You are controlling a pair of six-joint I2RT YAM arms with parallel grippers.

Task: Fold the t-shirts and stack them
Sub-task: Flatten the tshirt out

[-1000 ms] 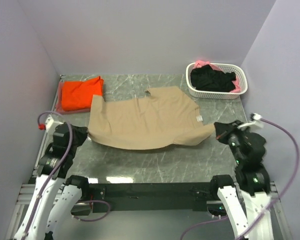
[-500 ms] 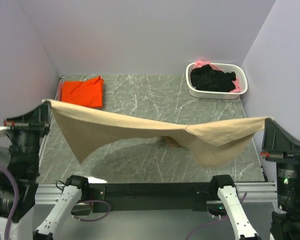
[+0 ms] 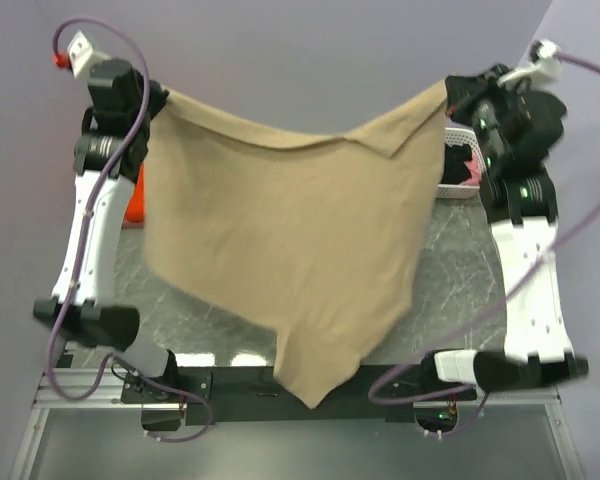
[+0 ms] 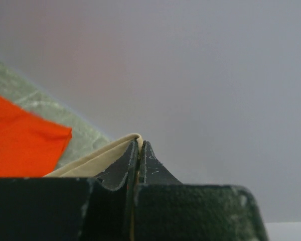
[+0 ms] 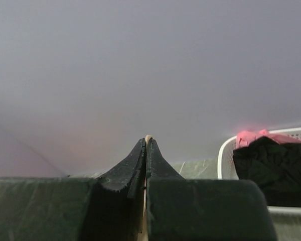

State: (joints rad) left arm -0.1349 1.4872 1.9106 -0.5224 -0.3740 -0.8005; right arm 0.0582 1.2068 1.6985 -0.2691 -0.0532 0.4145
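The tan t-shirt (image 3: 300,230) hangs high in the air, stretched between both grippers and draping down past the table's near edge. My left gripper (image 3: 158,92) is shut on its top left corner; in the left wrist view (image 4: 139,143) tan cloth (image 4: 95,159) shows between the jaws. My right gripper (image 3: 450,92) is shut on its top right corner; in the right wrist view (image 5: 147,139) a sliver of cloth shows at the tips. The orange t-shirt (image 4: 20,135) lies folded at the table's far left, mostly hidden in the top view (image 3: 132,205). Black (image 5: 276,165) and pink (image 5: 251,136) shirts sit in the basket.
The white slotted basket (image 5: 226,155) stands at the far right of the marble table (image 3: 460,270), partly hidden behind the right arm in the top view (image 3: 458,190). Lilac walls close in the back and both sides.
Both arms have risen higher above the table and raised the tan shirt further, so it now hangs as a full sheet.
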